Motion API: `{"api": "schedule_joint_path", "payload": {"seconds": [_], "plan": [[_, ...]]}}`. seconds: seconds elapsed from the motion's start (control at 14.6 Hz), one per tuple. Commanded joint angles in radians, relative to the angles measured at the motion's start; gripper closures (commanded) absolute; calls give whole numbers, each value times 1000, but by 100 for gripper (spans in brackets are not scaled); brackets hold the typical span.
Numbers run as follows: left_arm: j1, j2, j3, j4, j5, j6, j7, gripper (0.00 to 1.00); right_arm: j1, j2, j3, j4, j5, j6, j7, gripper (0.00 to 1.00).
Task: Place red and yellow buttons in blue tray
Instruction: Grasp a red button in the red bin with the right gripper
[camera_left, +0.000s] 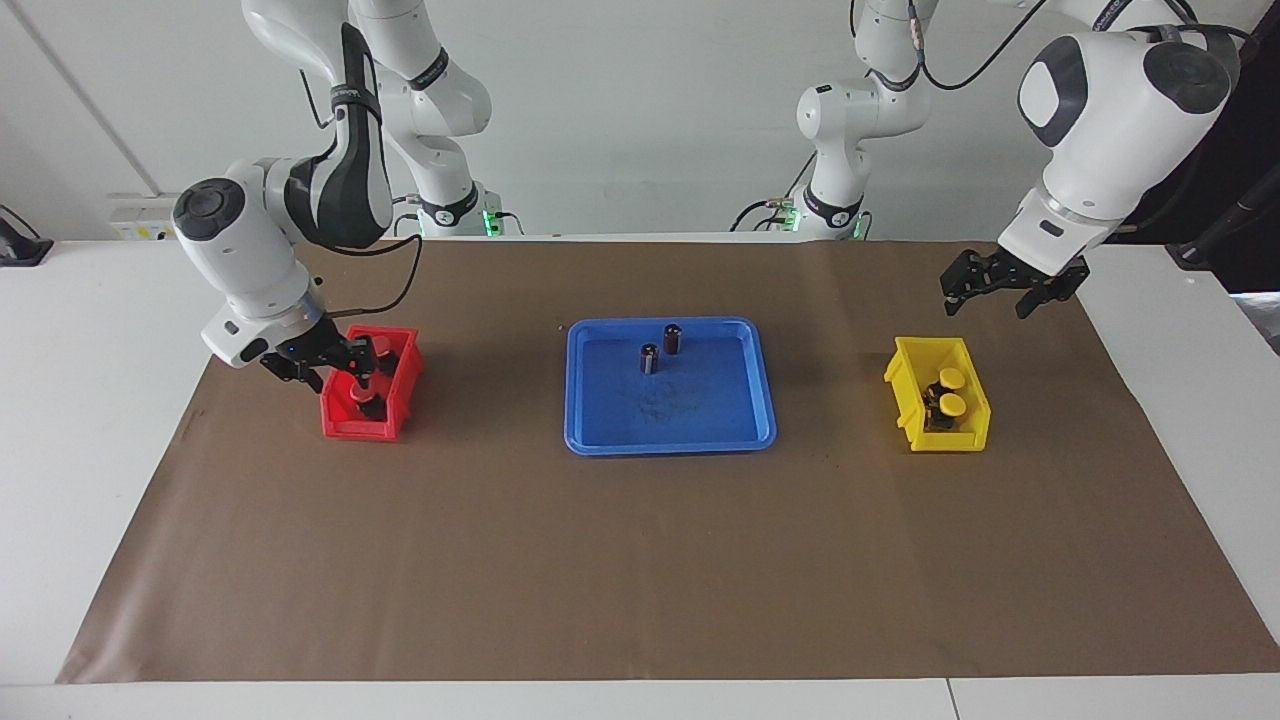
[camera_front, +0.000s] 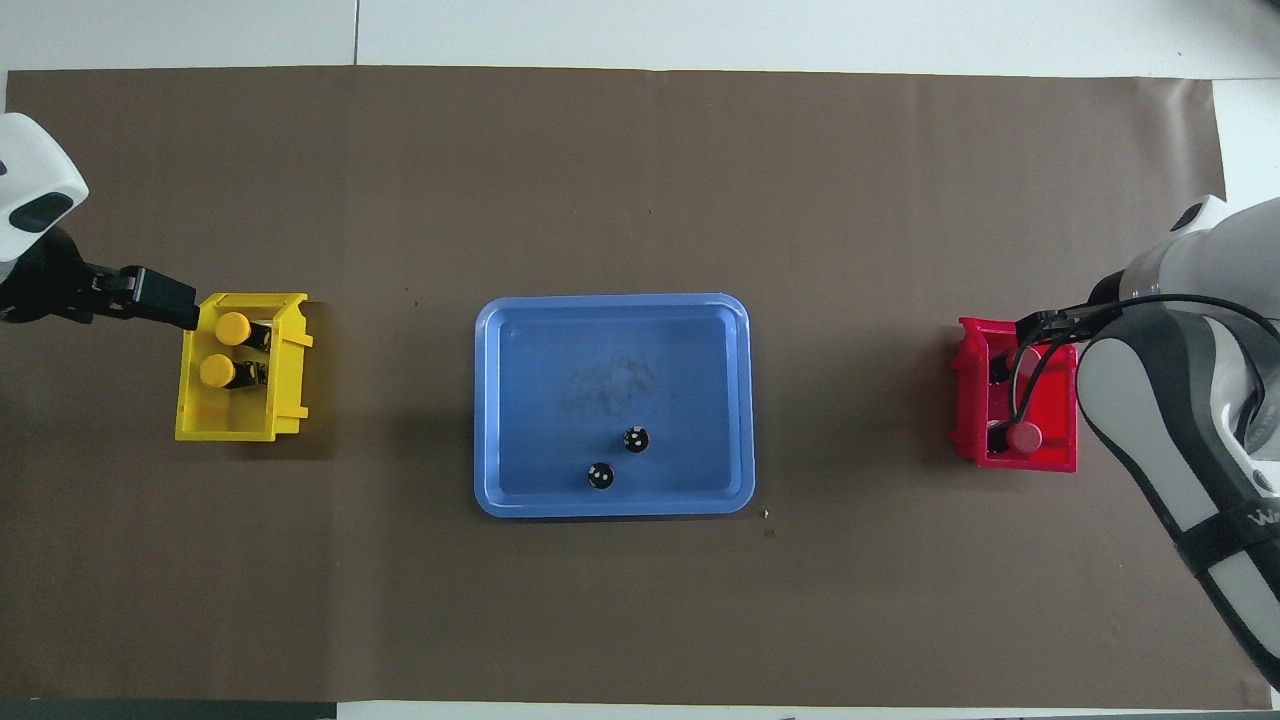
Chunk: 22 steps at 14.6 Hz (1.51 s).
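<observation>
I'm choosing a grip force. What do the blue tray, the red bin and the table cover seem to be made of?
Blue tray: looks like moulded plastic, smooth with a slight sheen and rounded corners.
Red bin: probably rigid plastic, uniform colour, thick moulded walls.
Table cover: seems to be matte brown paper, thin with straight cut edges.

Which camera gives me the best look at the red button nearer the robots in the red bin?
The overhead view: the near red button shows whole in the red bin. In the facing view the right tool overlaps the buttons, so they are hard to separate.
</observation>
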<state>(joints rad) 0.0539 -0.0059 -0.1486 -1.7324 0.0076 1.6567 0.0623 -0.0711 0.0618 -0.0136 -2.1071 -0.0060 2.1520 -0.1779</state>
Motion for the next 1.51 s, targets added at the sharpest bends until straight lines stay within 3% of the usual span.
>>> {"api": "schedule_joint_path", "payload": {"seconds": [0.0, 0.34, 0.75, 0.96, 1.3, 1.44], "plan": [[-2, -43, 6, -53, -9, 31, 1, 0, -4, -30, 6, -85, 11, 75, -29, 33], [-3, -43, 6, -53, -9, 31, -2, 0, -4, -37, 4, -116, 11, 100, -32, 39], [-3, -45, 6, -53, -9, 29, -1, 0, -7, -25, 4, -126, 11, 120, -60, 41], [-2, -45, 6, -53, -9, 26, -1, 0, -7, -26, 4, -129, 11, 118, -60, 47], [-6, -46, 6, -59, -9, 32, -1, 0, -7, -27, 4, -131, 11, 120, -84, 71], [-9, -86, 7, -151, -9, 113, 2, 0, -9, -23, 4, -113, 11, 105, -89, 82]]}}
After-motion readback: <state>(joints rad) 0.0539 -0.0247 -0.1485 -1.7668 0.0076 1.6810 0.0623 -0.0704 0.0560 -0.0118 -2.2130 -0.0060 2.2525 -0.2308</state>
